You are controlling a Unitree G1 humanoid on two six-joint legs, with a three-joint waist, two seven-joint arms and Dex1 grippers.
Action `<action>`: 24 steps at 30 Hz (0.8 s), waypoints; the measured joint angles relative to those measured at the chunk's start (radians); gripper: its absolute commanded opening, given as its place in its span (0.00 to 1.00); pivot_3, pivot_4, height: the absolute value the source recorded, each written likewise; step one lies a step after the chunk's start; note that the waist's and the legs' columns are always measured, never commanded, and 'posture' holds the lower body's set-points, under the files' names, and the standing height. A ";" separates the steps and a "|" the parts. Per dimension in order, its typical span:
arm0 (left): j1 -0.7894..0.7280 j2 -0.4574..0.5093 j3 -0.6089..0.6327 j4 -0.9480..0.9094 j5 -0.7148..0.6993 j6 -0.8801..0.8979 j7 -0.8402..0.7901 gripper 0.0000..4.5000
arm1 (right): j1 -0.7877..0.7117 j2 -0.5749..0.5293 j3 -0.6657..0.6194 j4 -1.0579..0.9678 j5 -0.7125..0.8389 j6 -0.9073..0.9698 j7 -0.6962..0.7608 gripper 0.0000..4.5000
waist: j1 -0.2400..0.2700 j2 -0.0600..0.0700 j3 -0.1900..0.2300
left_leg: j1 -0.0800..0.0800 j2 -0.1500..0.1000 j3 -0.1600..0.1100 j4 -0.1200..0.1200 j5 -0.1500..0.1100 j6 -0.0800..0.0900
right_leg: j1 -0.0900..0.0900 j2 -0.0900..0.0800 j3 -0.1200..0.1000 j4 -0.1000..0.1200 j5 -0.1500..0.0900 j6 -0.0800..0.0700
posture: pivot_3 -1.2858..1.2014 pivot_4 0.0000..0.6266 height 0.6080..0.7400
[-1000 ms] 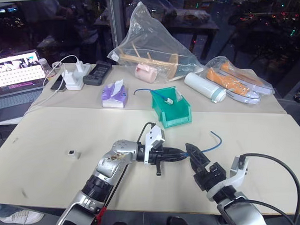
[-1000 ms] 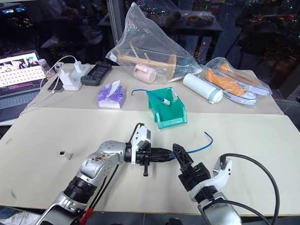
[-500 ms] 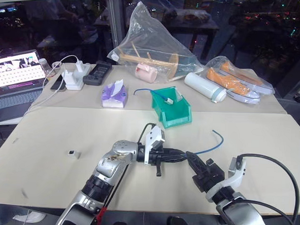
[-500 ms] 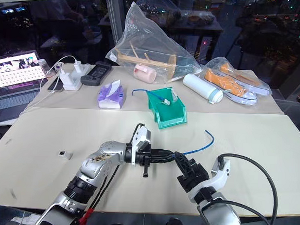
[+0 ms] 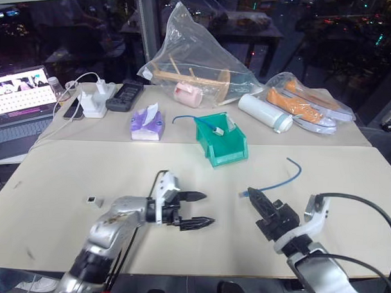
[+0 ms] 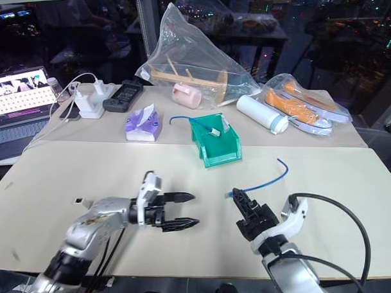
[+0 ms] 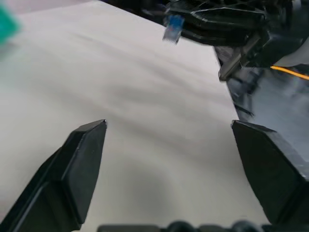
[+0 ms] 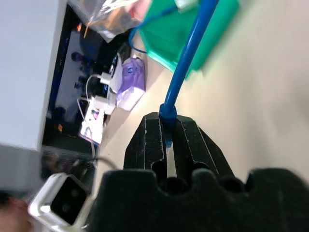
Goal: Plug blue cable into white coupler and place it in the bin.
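Both grippers are seen above the near part of the beige table [image 5: 66, 174]. The right gripper [image 5: 253, 195] is closed on the blue cable [image 5: 279, 182], close to the cable's near end, and the small plug at that end sticks out just past the fingertips toward the left. From the grip, the cable rises in a curve to the far right, and its other end hangs free above the table. In the right wrist view the cable [image 8: 186, 58] is pinched between the two black fingers [image 8: 147, 137] and runs away from them.

The left gripper [image 5: 198, 209] is spread wide, with nothing between its fingers; it points to the right, toward the right gripper, and a clear gap of bare table lies between the two. In the left wrist view the plug end of the cable is seen across that gap, in the right gripper.

The white coupler [image 5: 94, 199] lies on the table at the near left, well apart from both grippers, on the left of the left arm. The bin [image 5: 222, 142] stands in the middle of the table, farther than both grippers, with a short blue cord and a white block inside it. On the far side a box of tissues [image 5: 147, 123], a white bottle [image 5: 266, 113] and a laptop [image 5: 22, 100] are placed.
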 measured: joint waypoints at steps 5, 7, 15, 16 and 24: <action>0.298 0.001 0.193 -0.223 -0.066 0.017 0.163 0.98 | -0.150 -0.152 -0.030 0.105 0.005 0.086 0.069 0.00 | -0.009 0.001 0.000 | 0.000 0.001 0.000 -0.001 0.000 0.000 | -0.001 0.000 0.001 0.000 0.000 -0.001 | 0.52 0.24 1.00; 0.416 -0.006 0.282 -0.271 -0.074 -0.012 0.212 0.98 | -0.207 -0.206 -0.035 0.149 0.014 0.135 0.113 0.00 | -0.008 0.001 0.000 | 0.000 0.001 0.000 -0.001 0.000 0.000 | 0.000 0.001 0.001 0.001 -0.001 -0.001 | 0.52 0.24 1.00; 0.688 -0.058 0.448 -0.307 -0.054 -0.169 0.286 0.98 | -0.481 -0.337 0.020 0.254 -0.023 0.325 0.310 0.00 | 0.011 0.000 0.001 | 0.000 0.001 0.001 0.000 0.000 0.000 | 0.001 0.000 0.000 -0.001 -0.001 -0.001 | 0.52 0.24 1.00; 0.690 -0.063 0.455 -0.306 -0.051 -0.181 0.298 0.98 | -0.506 -0.339 0.029 0.257 -0.045 0.338 0.334 0.00 | 0.016 0.000 0.001 | 0.000 0.001 0.001 0.000 0.000 0.000 | 0.001 0.001 0.000 -0.001 -0.001 -0.001 | 0.52 0.24 1.00; 0.575 -0.126 0.457 -0.134 0.086 -0.320 0.451 0.98 | -0.687 -0.359 0.124 0.251 -0.257 0.414 0.532 0.00 | 0.019 0.000 0.000 | -0.001 0.001 0.001 0.000 0.000 0.000 | 0.000 0.000 -0.001 -0.002 0.000 -0.001 | 0.52 0.24 1.00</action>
